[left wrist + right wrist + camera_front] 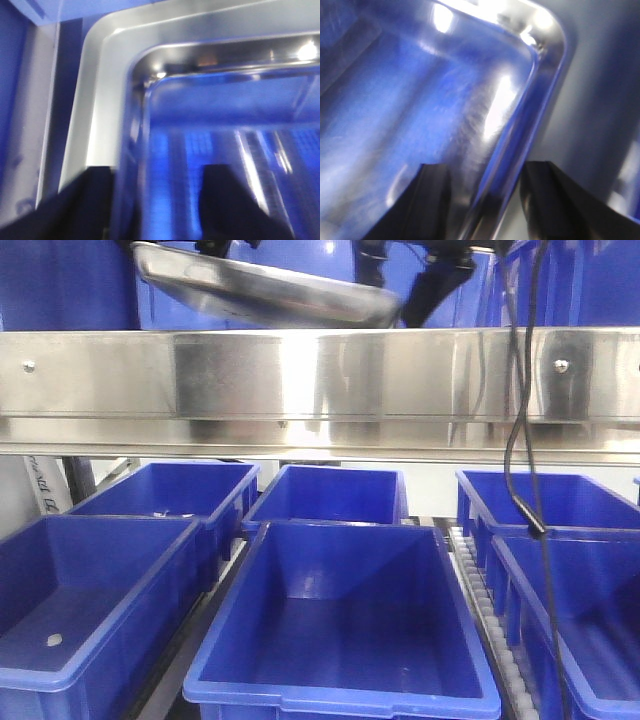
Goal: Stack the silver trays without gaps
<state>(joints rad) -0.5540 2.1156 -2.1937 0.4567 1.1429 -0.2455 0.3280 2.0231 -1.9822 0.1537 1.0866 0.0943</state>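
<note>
Appears mid-carry with the silver tray (pixel 270 285), tilted at 12 o'clock above the steel shelf beam (pixel 320 375). Straddles its rim with left pincer (pixel 160 200) and right pincer (pixel 490 195); cannot tell whether clamped. Probably needs levelling and squaring before lowering.

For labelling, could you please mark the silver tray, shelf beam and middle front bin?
silver tray (pixel 270 288): front-facing view, body's middle.
shelf beam (pixel 320 380): front-facing view, flat face.
middle front bin (pixel 340 698): front-facing view, near rim.
</note>
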